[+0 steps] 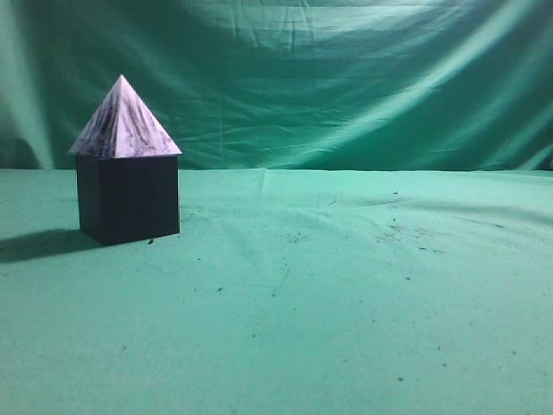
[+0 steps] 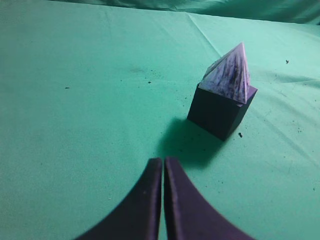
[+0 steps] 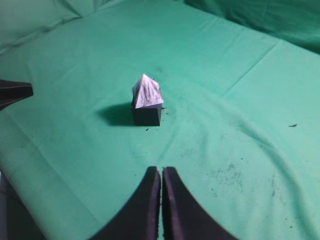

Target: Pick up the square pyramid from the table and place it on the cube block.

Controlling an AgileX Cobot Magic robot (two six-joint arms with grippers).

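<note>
The marbled white-lilac square pyramid [image 1: 124, 121] sits upright on top of the dark cube block [image 1: 128, 199], at the left of the green table [image 1: 328, 294]. Neither gripper shows in the exterior view. In the left wrist view the pyramid [image 2: 229, 75] rests on the cube [image 2: 219, 111], ahead and to the right of my left gripper [image 2: 163, 161], which is shut and empty and apart from them. In the right wrist view the pyramid [image 3: 146, 92] on the cube [image 3: 146, 115] lies well ahead of my right gripper [image 3: 160, 170], also shut and empty.
A wrinkled green cloth backdrop [image 1: 346, 78] hangs behind the table. Small dark flecks [image 1: 415, 233] dot the cloth. The table's left edge [image 3: 30, 200] shows in the right wrist view, and a dark part [image 3: 14, 92], perhaps the other arm, juts in at the left border.
</note>
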